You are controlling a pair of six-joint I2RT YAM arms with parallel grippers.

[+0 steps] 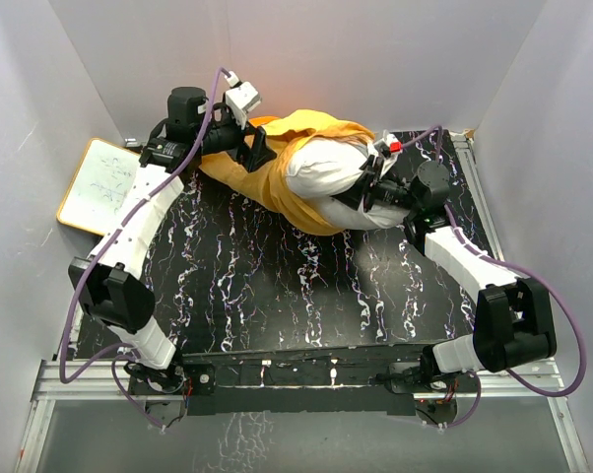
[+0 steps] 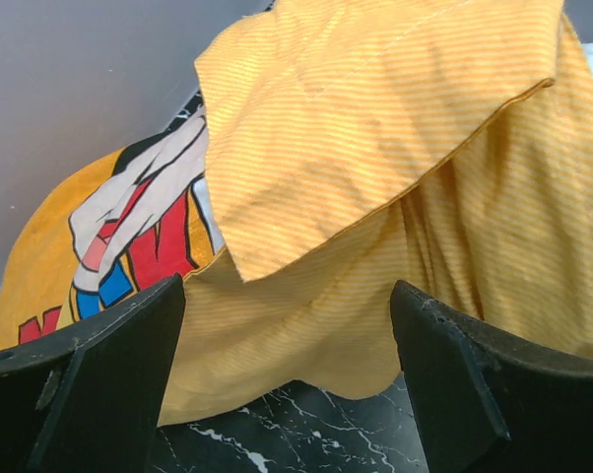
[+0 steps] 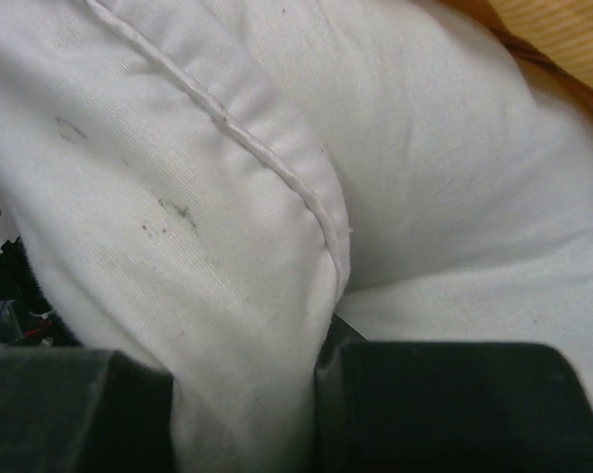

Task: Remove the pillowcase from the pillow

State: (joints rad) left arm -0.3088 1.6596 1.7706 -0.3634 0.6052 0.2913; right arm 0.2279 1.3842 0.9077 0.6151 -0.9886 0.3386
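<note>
Pinches a pillow fold in the right gripper, holds the left gripper wide and empty by the pillowcase; seems half stripped, rest to pull off

The black marble-patterned table, veined in white, carries a mustard yellow fabric pillowcase crumpled near its far edge. A plump off-white stuffed pillow bulges out of it toward the right. A wooden-framed white whiteboard sits at the table's far left edge.
</note>
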